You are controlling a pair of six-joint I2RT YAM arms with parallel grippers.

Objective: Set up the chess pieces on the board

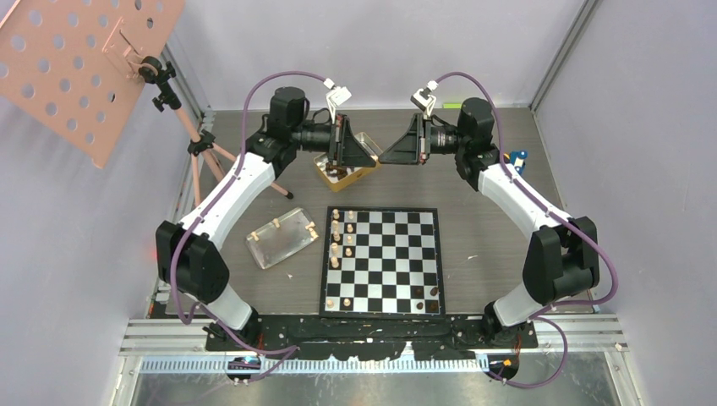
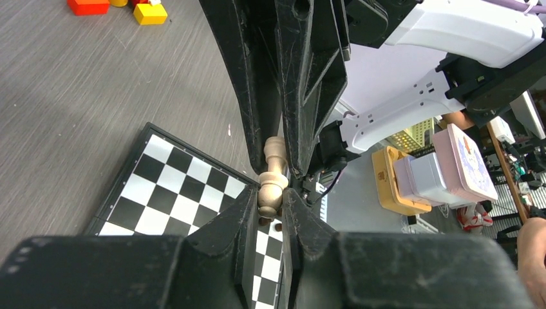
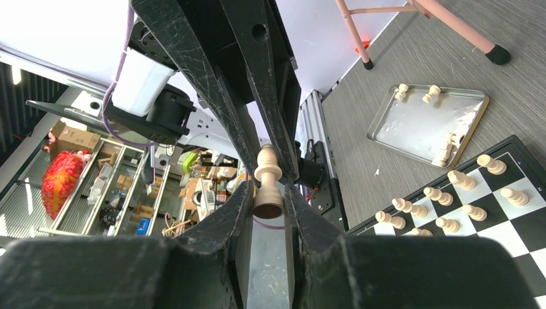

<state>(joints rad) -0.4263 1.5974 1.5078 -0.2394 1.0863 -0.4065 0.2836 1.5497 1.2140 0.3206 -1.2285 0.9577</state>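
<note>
Pale chessman point(image 2: 273, 187): pinched from both ends at the board's point(image 1: 397, 262) 12 o'clock, likely a handover to reorient it.
Left end effector point(image 2: 270, 212): closed on it.
Right end effector point(image 3: 267, 201): also gripping it.

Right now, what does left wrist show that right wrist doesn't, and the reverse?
Only left wrist: red and yellow toy blocks on the table, the other arm's white link, and beige and pink boxes beyond the table edge.
Only right wrist: a metal tray with loose pale pieces in it, lined-up pale pieces on the board, and pink stand legs.
Both: a pale piece pinched between black fingers, plus part of the board.
</note>
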